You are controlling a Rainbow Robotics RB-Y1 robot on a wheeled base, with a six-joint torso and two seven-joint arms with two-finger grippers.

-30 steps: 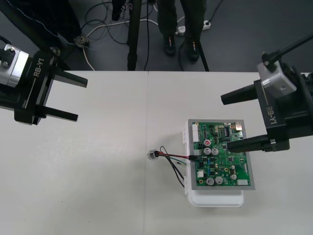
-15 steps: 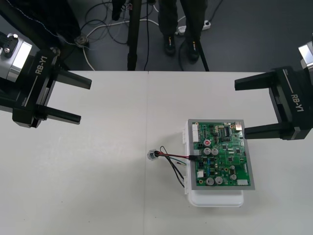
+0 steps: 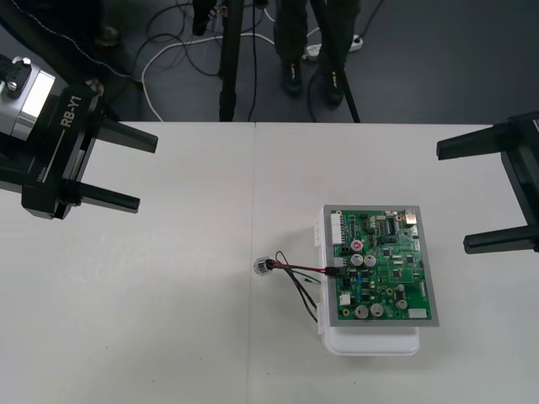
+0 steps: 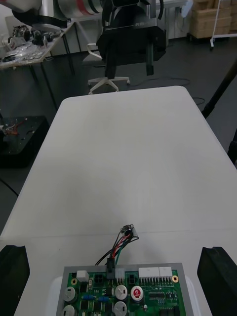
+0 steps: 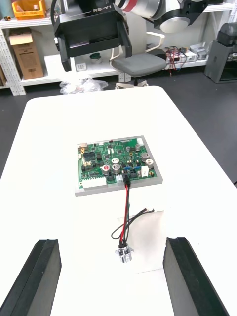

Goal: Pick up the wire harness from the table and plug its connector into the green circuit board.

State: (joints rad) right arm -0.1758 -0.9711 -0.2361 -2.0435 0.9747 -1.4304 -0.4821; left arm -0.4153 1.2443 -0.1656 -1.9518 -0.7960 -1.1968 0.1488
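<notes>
Where the front view looks down on the plain light worktop (image 3: 168, 337), the black two-fingered left claw (image 3: 146, 173) hangs over the far left side with its fingers partly spread. The black two-fingered right claw (image 3: 452, 199) hangs at the right edge, fully spread and holding nothing. Between them, right of centre, the green rectangular circuit board (image 3: 379, 265) lies on its white plastic base (image 3: 370, 341). The small wire harness (image 3: 299, 279) of thin red, black and green wires lies on the worktop just left of the board. Its small black plug (image 3: 334, 271) is seated at the board's left edge, and its round metal socket (image 3: 262, 266) rests on the worktop further left.

From the right wrist view, that claw's own fingers (image 4: 12, 279) stand wide apart. The board sits between them, with the plug in the board's edge and the wires trailing towards the left claw across the worktop.

From the left wrist view, its own fingers (image 5: 37, 276) are only partly apart. The socket lies nearest them, and the red wire runs from it to the plug in the board.
</notes>
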